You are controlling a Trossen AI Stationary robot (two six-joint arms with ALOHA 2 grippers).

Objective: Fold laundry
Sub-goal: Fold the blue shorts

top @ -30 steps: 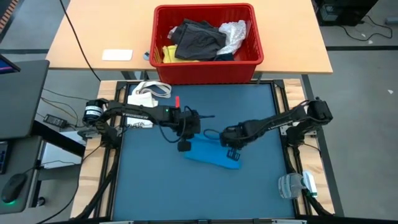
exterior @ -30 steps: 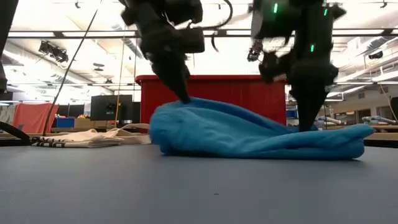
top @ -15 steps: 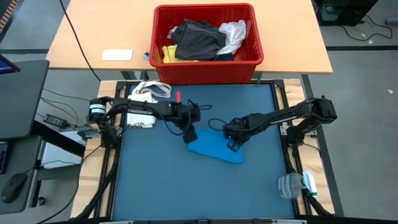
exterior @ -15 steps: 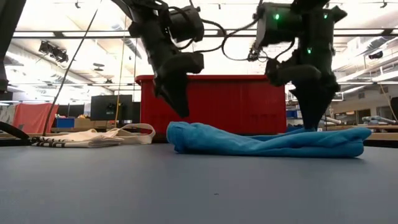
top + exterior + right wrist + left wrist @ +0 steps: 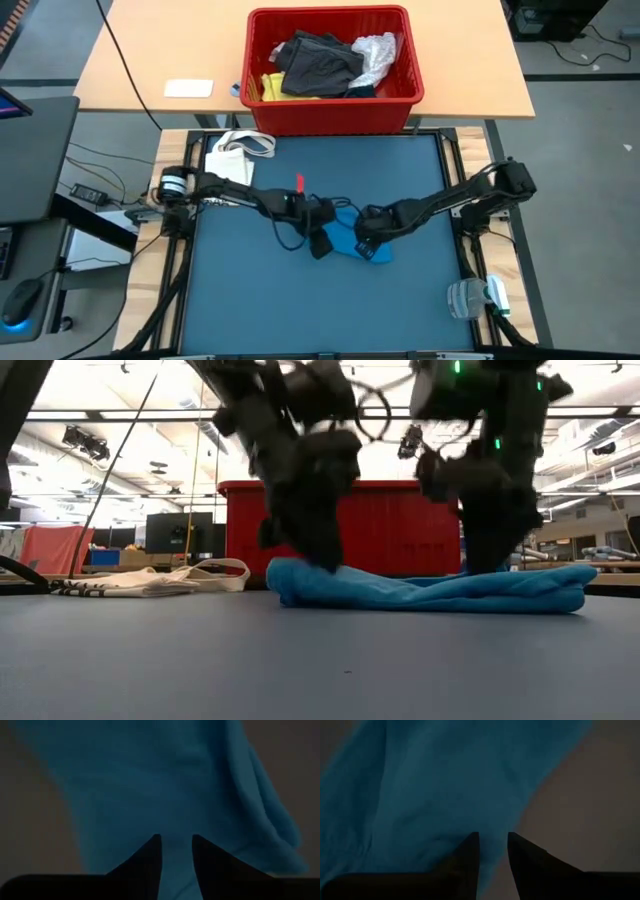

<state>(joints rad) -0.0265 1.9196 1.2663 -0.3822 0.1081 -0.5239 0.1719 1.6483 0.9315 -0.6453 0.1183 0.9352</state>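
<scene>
Since half a second ago both arms have dropped onto the folded bright blue soft garment [image 5: 352, 241]. It lies mid-mat on the dark blue table mat [image 5: 250, 310], long axis slanting toward the right arm's near side. Left gripper [image 5: 493, 845] and right gripper [image 5: 176, 847] (fingers slightly parted) press cloth. A red plastic basket [image 5: 330, 105] stands behind.

Both tools press down on the blue garment [image 5: 352, 238] mid-tabletop [image 5: 250, 310], the left tool [image 5: 322, 243] and right tool [image 5: 368, 243] close together, with little room between them. Behind the tools stands the red basket [image 5: 330, 112], a wall across the far edge. Beyond the left tool's outer side lies the tote [image 5: 235, 152] at the far corner. Past the right tool, at the near corner, sits a clear plastic item [image 5: 474, 297]. The near tabletop lies bare.
</scene>
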